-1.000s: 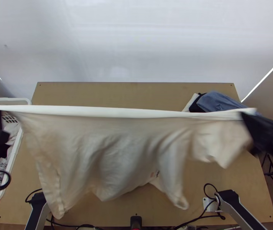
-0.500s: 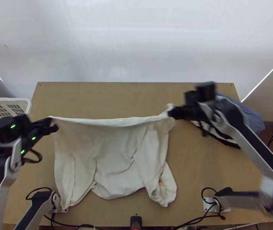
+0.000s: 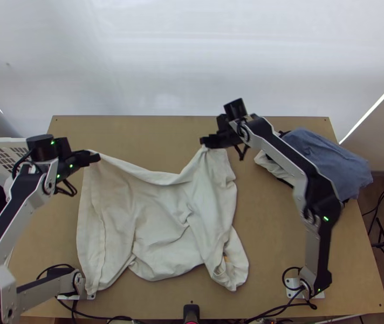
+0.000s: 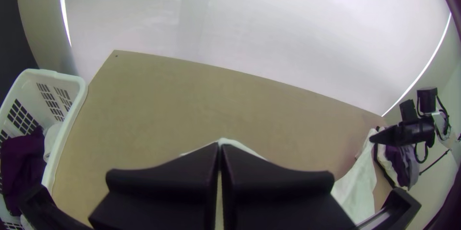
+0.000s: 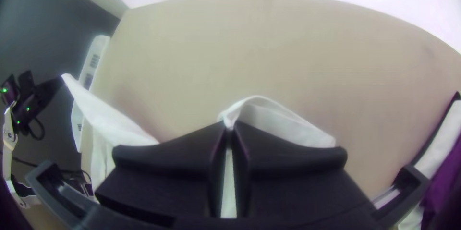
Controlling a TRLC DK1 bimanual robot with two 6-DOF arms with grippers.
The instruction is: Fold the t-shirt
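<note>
t-shirt (image 3: pixel 162 227) runs left to right, hem (image 3: pixel 93 232) leftward.

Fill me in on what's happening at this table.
The left gripper and right gripper each have their jaws shut on the far edge of a cream t-shirt, which sags between them. The rest lies rumpled on the table, not yet folded. Blue cloth lies to the right, a basket to the left.

- Your shirt (image 3: pixel 159 232) is plain cream, with one orange fleck.
- Your desk (image 3: pixel 283 237) is tan.
- You have a white, grid-slotted basket (image 4: pixel 72 115).
- Your far-right cloth (image 3: pixel 327 162) is greyish blue.
</note>
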